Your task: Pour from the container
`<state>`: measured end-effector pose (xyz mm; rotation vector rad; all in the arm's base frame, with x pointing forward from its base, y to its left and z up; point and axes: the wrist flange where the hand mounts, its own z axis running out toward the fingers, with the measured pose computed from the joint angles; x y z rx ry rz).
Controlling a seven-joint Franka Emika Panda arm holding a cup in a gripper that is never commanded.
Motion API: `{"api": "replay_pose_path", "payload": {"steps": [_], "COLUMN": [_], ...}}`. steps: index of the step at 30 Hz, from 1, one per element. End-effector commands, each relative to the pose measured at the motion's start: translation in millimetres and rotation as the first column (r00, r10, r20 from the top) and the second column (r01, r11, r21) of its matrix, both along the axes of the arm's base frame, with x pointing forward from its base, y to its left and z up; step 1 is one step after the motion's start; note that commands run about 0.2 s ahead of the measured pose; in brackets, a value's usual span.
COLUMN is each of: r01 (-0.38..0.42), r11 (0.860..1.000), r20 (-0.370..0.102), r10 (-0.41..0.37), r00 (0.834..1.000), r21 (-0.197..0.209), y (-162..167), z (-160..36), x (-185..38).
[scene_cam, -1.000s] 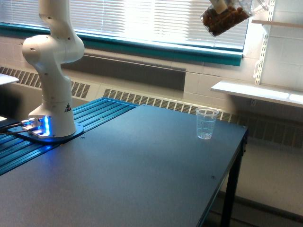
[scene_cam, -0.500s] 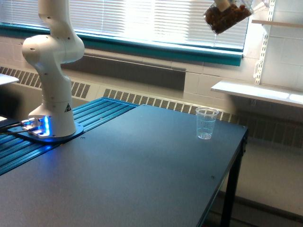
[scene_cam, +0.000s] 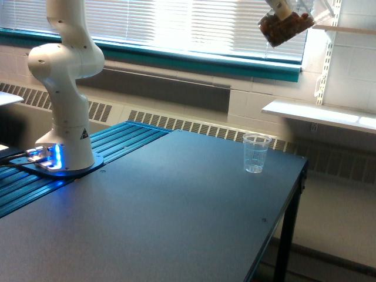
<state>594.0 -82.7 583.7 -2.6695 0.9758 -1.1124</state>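
Note:
The container (scene_cam: 286, 24) hangs tilted at the top of the exterior view, its closed base pointing down toward the view's left. It is clear and holds a brown, lumpy filling. A pale part of my gripper (scene_cam: 278, 6) shows at its upper end, shut on it; the frame's top edge cuts off the rest. A faint thin streak runs just below the base; I cannot tell what it is. Far below it, a small clear plastic cup (scene_cam: 256, 153) stands upright near the dark table's (scene_cam: 176, 211) far right corner and looks empty.
The arm's white base (scene_cam: 63, 88) stands at the table's left on blue ribbed rails (scene_cam: 126, 138). The table's right edge (scene_cam: 292, 197) drops off close to the cup. White wall shelves (scene_cam: 320, 114) and a window with blinds lie behind.
The container has dipped and drifted slightly toward the view's right, still partly cut by the top edge. The plastic cup has not moved.

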Motion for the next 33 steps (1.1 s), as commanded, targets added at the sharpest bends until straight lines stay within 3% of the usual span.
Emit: {"api": "replay_pose_path", "payload": {"steps": [1,16,33], "r01": [-0.074,-0.222,-0.393], "r11": [0.997,0.973,0.914], "r20": [0.018,0.009,-0.028], "r10": [0.074,0.223,0.392], "r00": [0.997,0.975,0.92], "r21": [-0.035,-0.07,-0.097], "y": [28.6,94.6,184.9], "z": [3.6,-24.6,-57.7], "x": [-10.9,-29.2,-53.6]}}
